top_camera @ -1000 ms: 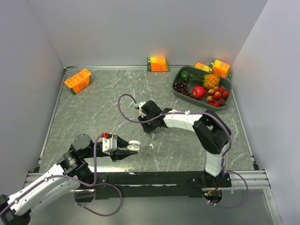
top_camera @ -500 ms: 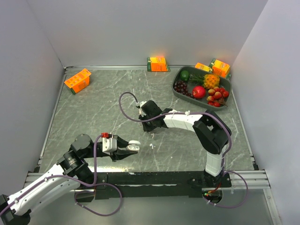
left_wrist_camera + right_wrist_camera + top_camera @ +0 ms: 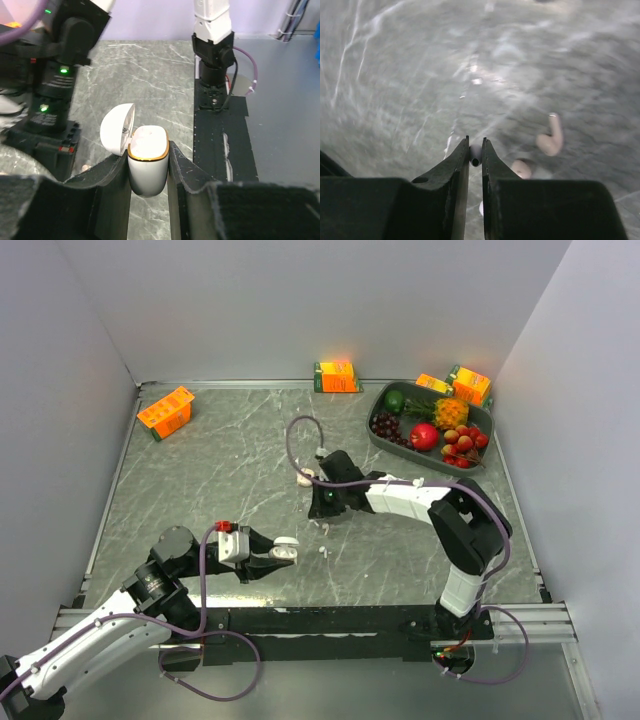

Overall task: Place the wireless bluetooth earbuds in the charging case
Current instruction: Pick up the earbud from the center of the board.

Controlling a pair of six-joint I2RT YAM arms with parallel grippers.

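Near-left of R gripper (image 3: 475,143), fingers pinched on an earbud (image 3: 475,161) stem, we see the open charging case (image 3: 147,162) clamped upright in L gripper (image 3: 148,152).

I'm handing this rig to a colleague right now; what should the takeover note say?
Left gripper: fingers shut on the charging case, lid open.
Right gripper: fingers pinched on what looks like the stem of an earbud, low over the table.
Two loose earbuds lie on the table beside the right gripper.
Done: case open, one earbud grasped.
Left: carry it to the case, seat it, then fetch the others. Whether the case already holds any cannot be told.
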